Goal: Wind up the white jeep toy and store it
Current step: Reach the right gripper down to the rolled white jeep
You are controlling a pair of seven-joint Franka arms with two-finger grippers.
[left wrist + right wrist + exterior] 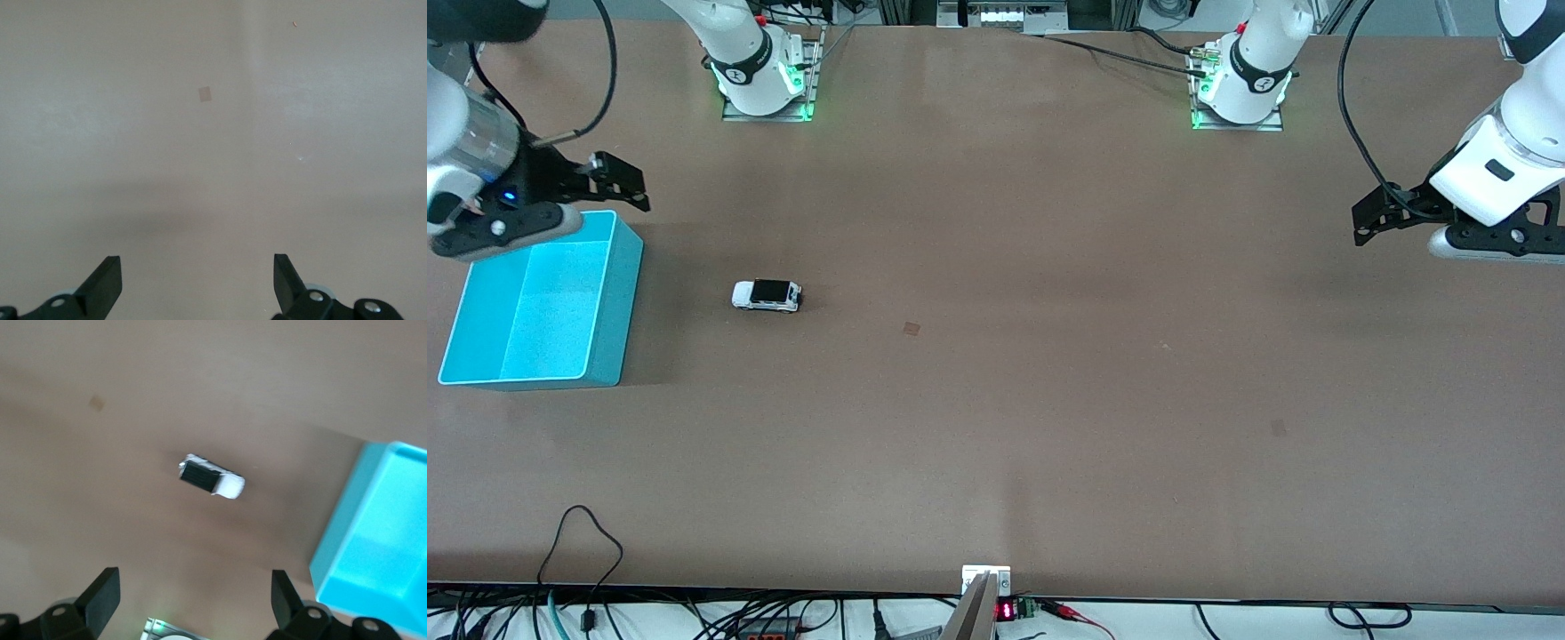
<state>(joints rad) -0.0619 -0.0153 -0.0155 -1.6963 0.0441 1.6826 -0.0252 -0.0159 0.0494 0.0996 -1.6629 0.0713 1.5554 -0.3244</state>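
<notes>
The white jeep toy (767,295) has a white body, a shiny black patch on its roof and dark wheels. The bin (609,311) is bright cyan all over, paler and a bit speckled on its inside floor. The tabletop (1049,400) is plain brown, with one small darker brown square (911,328) on it. The left claw (197,283) has black fingers. The right claw (195,600) has black fingers too. Both arms are white, and their bases glow green.
</notes>
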